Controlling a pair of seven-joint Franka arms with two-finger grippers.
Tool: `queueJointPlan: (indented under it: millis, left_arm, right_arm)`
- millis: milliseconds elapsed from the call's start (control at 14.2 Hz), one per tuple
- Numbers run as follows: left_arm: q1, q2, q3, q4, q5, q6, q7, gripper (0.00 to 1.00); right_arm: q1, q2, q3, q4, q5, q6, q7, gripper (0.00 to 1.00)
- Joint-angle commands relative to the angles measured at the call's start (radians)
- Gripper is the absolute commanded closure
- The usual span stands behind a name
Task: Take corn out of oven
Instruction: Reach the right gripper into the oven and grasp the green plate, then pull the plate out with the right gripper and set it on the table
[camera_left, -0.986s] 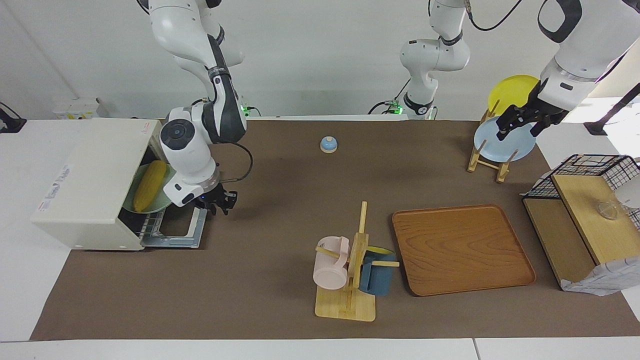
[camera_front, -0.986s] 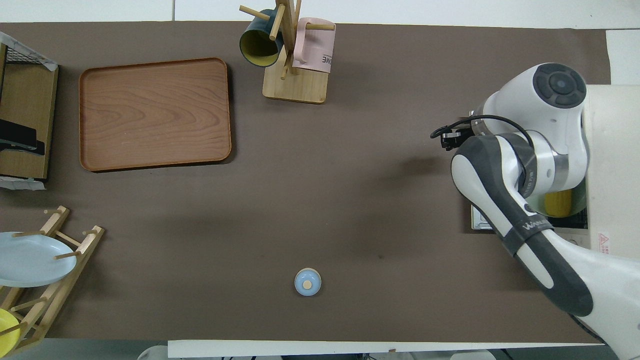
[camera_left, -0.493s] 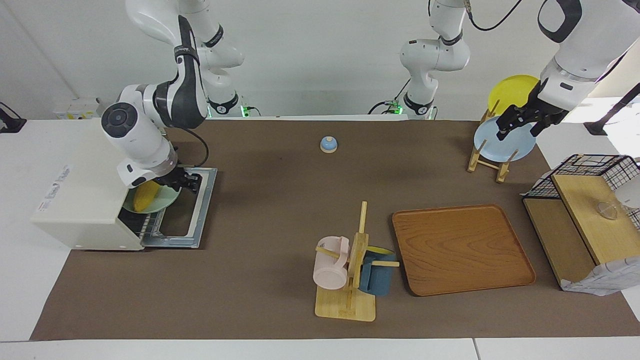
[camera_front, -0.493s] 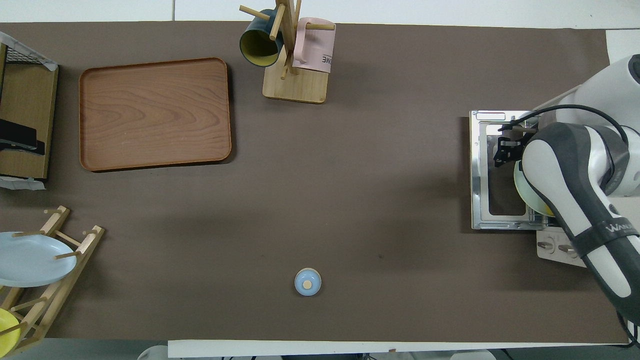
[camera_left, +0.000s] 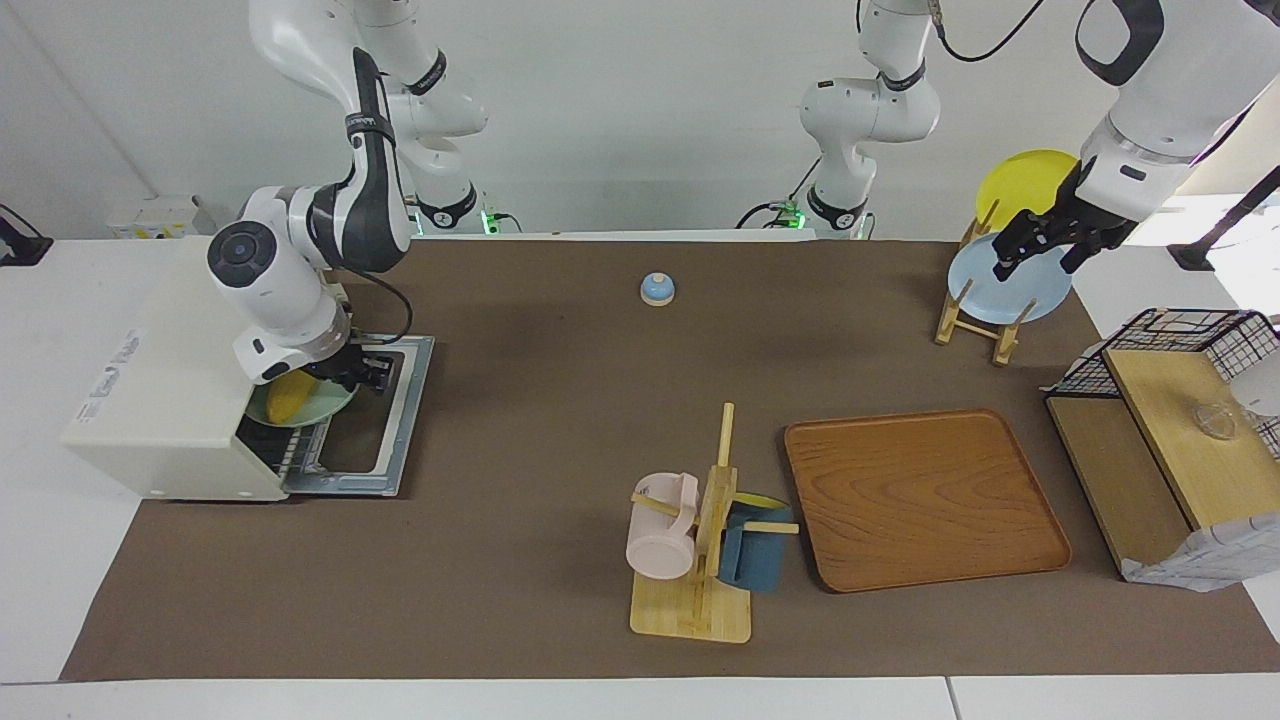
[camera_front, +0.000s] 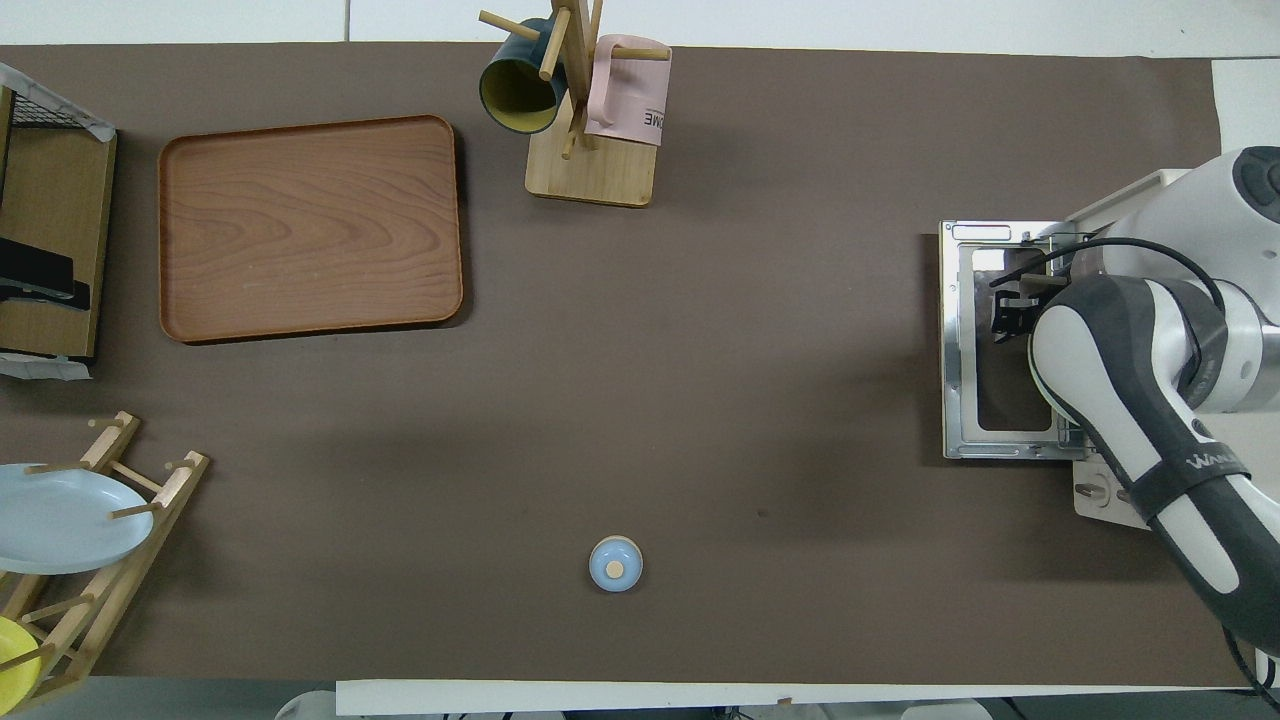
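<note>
The cream-white oven stands at the right arm's end of the table, its door folded down flat. The yellow corn lies on a pale green plate on the rack in the oven's mouth, mostly covered by my right wrist. My right gripper is low over the plate's rim and the corn's end, above the open door. In the overhead view it shows over the door, and the arm hides the corn. My left gripper waits open over the plate rack.
A blue bell sits mid-table near the robots. A mug tree with a pink and a blue mug and a wooden tray lie farther out. A rack with a blue and a yellow plate and a wire basket stand at the left arm's end.
My right gripper has swung from beside the open door's edge to the oven's mouth, over the corn and plate, then shifted slightly. The left arm has not moved.
</note>
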Motion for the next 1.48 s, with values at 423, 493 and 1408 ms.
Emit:
queueJointPlan:
  millis: [423, 493, 1408]
  left_arm:
    - [0.006, 0.002, -0.002, 0.018, 0.009, -0.023, 0.010, 0.00]
    - [0.006, 0.002, -0.002, 0.018, 0.009, -0.023, 0.010, 0.00]
    - [0.044, -0.006, -0.002, 0.007, 0.009, -0.017, 0.012, 0.00]
  right_arm:
    - [0.112, -0.022, 0.013, 0.027, -0.140, -0.041, 0.003, 1.00]
    - [0.173, -0.002, 0.015, 0.074, -0.138, -0.072, 0.058, 1.00]
    - [0.726, 0.569, 0.039, 0.811, 0.000, -0.134, 0.931, 1.00]
